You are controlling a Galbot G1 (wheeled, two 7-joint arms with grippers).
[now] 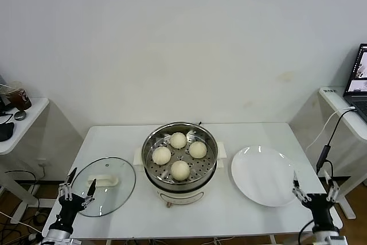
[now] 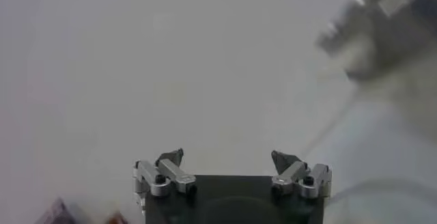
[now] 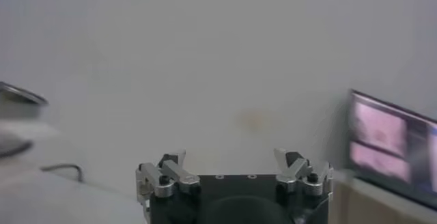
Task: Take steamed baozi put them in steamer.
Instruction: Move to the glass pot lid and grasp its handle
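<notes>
**Four buns in the pot, both arms raised**

White wall and a white rectangular table filled the head view. At the table's middle stood the round shiny stainless-steel steamer on its cream-white base, and all four pale cream-yellow round baozi sat apart on its perforated tray, so the loading looked complete. To the robot's right lay a flat white round plate, bare, probably where the buns had been. A round glass lid with a white handle lay flat to the left, likely left off to keep the pot open.

Near the table's front corners hung the left gripper and right gripper, each spread wide and holding nothing.

Both arms were cut off at the lower edge, and a laptop at the right edge was only partly shown.
</notes>
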